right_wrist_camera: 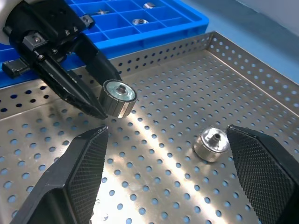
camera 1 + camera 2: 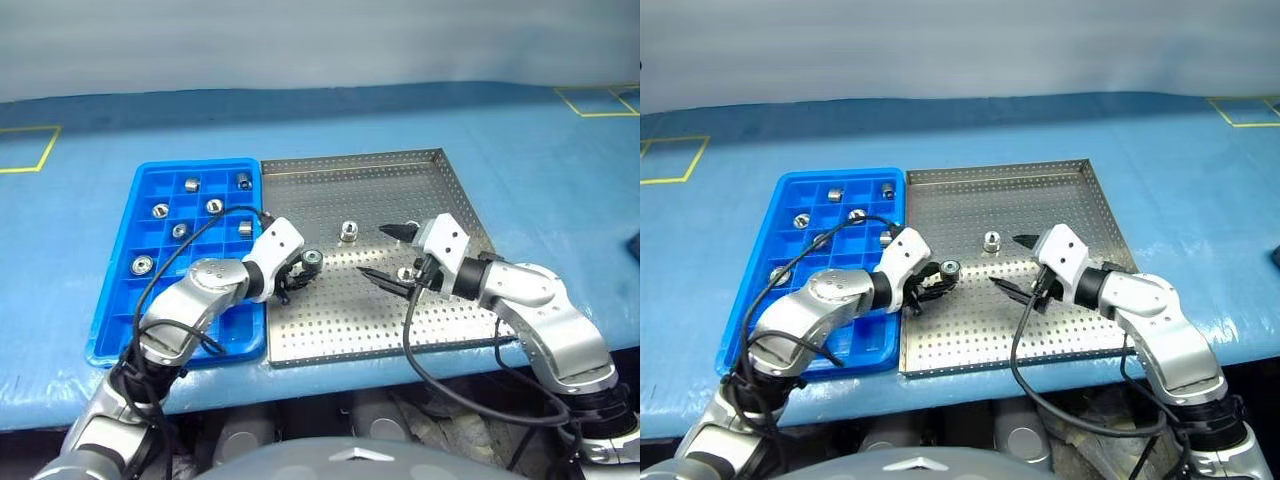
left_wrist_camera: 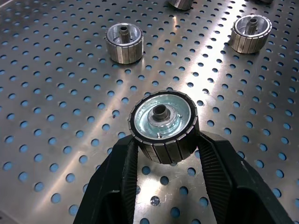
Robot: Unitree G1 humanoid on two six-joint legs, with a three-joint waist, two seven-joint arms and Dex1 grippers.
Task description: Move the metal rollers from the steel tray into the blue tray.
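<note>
1. Two trays lie side by side on a blue table [image 2: 560, 190]: the blue tray [image 2: 112, 300] on the robot's left, the steel tray [image 2: 330, 185] on its right, their long edges touching.
2. Seven rollers sit in the blue tray's far and middle cells, one to a cell; the near rows are bare.
3. Left gripper [image 3: 164, 154]: closed on a roller [image 3: 163, 125], one finger on each side of its ribbed wall. It hangs over the steel tray's left part, just inside the edge shared with the blue tray; in the right wrist view the held roller [image 1: 117, 98] is clear of the floor.
4. Right gripper [image 2: 385, 250]: fingers spread wide, nothing between them, over the middle of the steel tray and pointing toward the left gripper.
5. Loose rollers on the steel floor: one [image 2: 348, 231] toward the far middle, standing on end; another [image 2: 405, 273] just under the right gripper's near finger. The left wrist view has further ones near its frame edge, too cropped to count.
6. In the way: the steel tray's low rim and the blue tray's wall stand between the held roller and the blue cells. A black cable [image 2: 215, 222] loops from the left wrist over the blue tray's middle rows.
7. Open room: the steel tray's far left quarter and near strip are bare. Yellow tape marks [image 2: 30, 150] lie at the table's far corners, well apart from both trays.
</note>
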